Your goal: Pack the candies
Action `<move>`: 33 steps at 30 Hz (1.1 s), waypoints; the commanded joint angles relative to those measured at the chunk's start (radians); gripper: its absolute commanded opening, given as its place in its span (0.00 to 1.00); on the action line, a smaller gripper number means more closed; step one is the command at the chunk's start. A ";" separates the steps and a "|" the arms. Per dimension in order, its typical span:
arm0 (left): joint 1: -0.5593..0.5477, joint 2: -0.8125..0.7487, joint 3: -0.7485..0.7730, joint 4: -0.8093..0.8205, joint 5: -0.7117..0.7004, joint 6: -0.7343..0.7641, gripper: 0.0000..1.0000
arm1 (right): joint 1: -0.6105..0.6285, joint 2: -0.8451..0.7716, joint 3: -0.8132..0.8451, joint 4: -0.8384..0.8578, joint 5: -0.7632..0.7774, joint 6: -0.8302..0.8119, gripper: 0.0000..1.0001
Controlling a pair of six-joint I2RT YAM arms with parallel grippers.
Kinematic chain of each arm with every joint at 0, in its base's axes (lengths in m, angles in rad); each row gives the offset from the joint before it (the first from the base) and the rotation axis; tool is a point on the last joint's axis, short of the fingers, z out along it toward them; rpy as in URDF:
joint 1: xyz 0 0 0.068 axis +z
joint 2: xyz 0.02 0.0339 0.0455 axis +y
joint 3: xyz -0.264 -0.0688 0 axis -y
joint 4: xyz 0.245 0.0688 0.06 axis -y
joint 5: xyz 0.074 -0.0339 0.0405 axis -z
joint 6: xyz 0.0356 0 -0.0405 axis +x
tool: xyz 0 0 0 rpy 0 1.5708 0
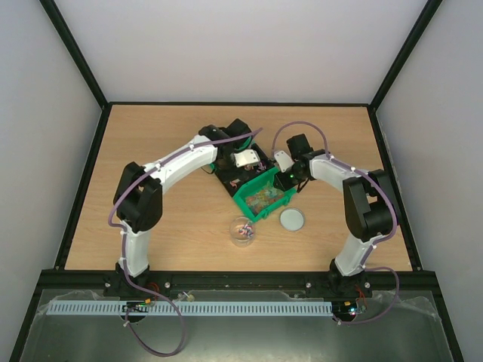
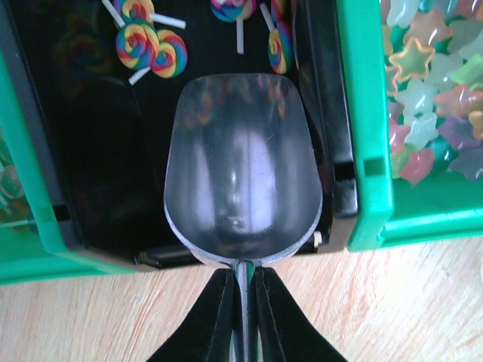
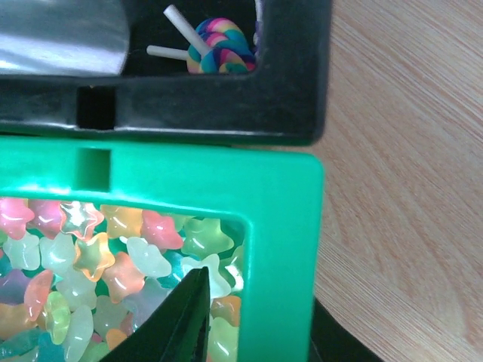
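Pale walls and a black frame close in a wooden counter (image 1: pixel 151 136); near its middle a black bin (image 2: pixel 90 151) and a green bin (image 3: pixel 283 226) stand side by side with their walls touching. Both arms reach in from the near edge, the left to the black bin, the right to the green one.

The left pincer (image 2: pixel 243 275) is pressed together on the thin handle of a metal scoop (image 2: pixel 241 166), a finger on each side; the scoop's bowl points away from the wrist and hangs over the black bin's near end. Beyond its lip a few rainbow lollipops (image 2: pixel 151 49) lie on the bin's floor, white sticks at odd angles.

Most of the candies (image 3: pixel 113 256) fill the green bin: small glossy stars in pink, orange, white, green and teal, heaped against its wall; a few more sit in the bottom of a clear jar (image 1: pixel 242 231), which stands upright on the counter just in front of the green bin. A round lid (image 1: pixel 292 219) lies flat to the right of the jar, apart from it.

The right pincer (image 1: pixel 285 177) is at the green bin's far corner; one black finger (image 3: pixel 185 320) dips among the stars beside the wall, and whether it is spread or pinching the wall I cannot tell.
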 commanded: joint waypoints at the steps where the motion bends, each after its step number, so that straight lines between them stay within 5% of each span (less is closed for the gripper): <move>1: -0.003 0.052 -0.034 0.033 0.040 -0.024 0.02 | 0.018 -0.025 -0.012 0.008 -0.027 -0.035 0.20; 7: -0.002 0.074 -0.108 0.142 0.076 -0.056 0.02 | 0.019 -0.022 -0.005 0.021 -0.025 -0.053 0.02; 17: 0.010 -0.003 -0.389 0.550 0.188 -0.163 0.02 | 0.019 -0.008 -0.006 0.043 -0.056 -0.062 0.01; 27: 0.109 -0.132 -0.616 1.013 0.455 -0.285 0.02 | 0.018 0.008 -0.009 0.046 -0.052 -0.053 0.01; 33: 0.118 -0.202 -0.725 1.157 0.409 -0.236 0.02 | 0.015 0.026 0.001 0.041 -0.008 -0.039 0.01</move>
